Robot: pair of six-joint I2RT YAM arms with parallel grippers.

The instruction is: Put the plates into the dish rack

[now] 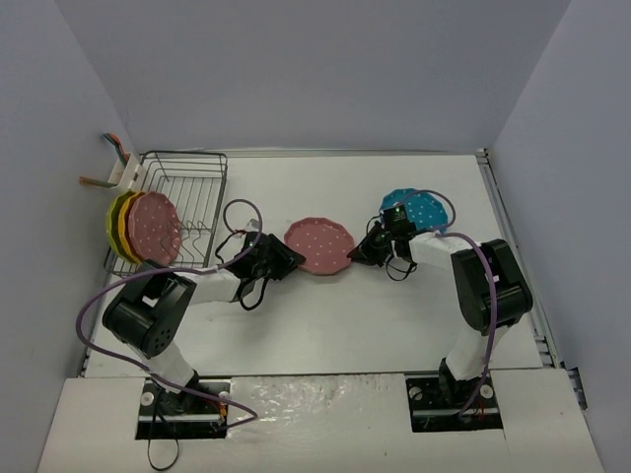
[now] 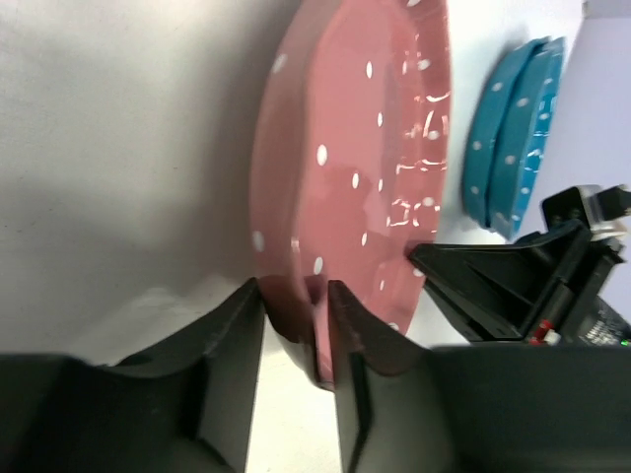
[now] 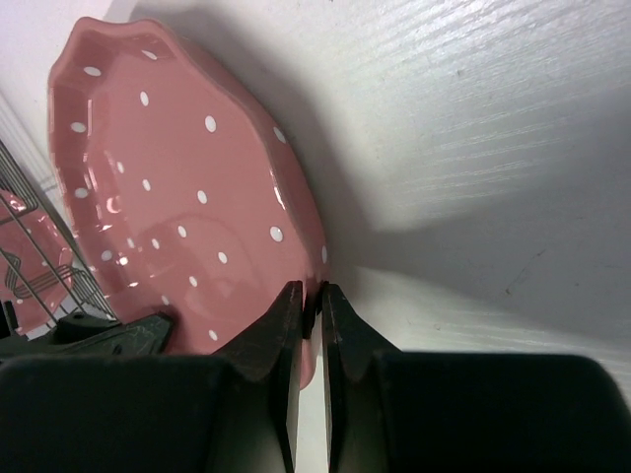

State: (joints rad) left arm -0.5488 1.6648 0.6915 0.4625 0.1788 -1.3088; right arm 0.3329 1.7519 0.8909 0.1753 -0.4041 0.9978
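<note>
The pink plate point(image 1: 318, 245) risked slipping or twisting, in my judgement, because it was held only at two opposite points of its glossy scalloped rim. If one arm pulled before the other let go, the rim could have skidded out of a grip and the plate dropped onto the table point(image 1: 394, 325). The right gripper point(image 3: 314, 291) looked the weaker hold. Its jaws were drawn almost together and seemed to nip only the outermost edge, with nearly the whole plate lying beyond the fingertips. The left gripper point(image 2: 294, 291) pinched the opposite rim more deeply, one jaw under the plate and one over its dotted face, so the plate stretched away from its tips toward the right gripper. Whether the plate rested on the table or hung just above it could not be told. The turquoise plates point(image 1: 419, 209) lay behind the right jaws, and the dish rack point(image 1: 187, 187), already holding plates, stood well behind the left jaws.
</note>
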